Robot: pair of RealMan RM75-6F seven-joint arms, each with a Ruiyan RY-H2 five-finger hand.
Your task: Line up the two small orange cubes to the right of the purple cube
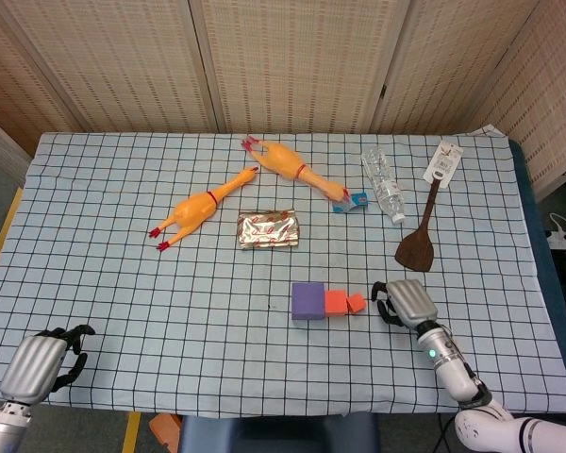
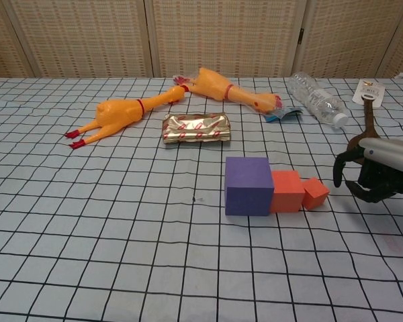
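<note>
The right hand (image 2: 383, 171) is cut off by the right edge in the chest view, so its palm is hidden. The left hand (image 1: 40, 363) is seen only from behind in the head view, its arm cropped at the bottom edge. Print on the spatula's tag (image 1: 444, 161) is too small to be read.

The head view looks steeply down from high above the near edge of the whole checked tablecloth-covered table (image 1: 123, 245); the chest view sits lower and nearer, facing across it, sharing the table's middle.
</note>
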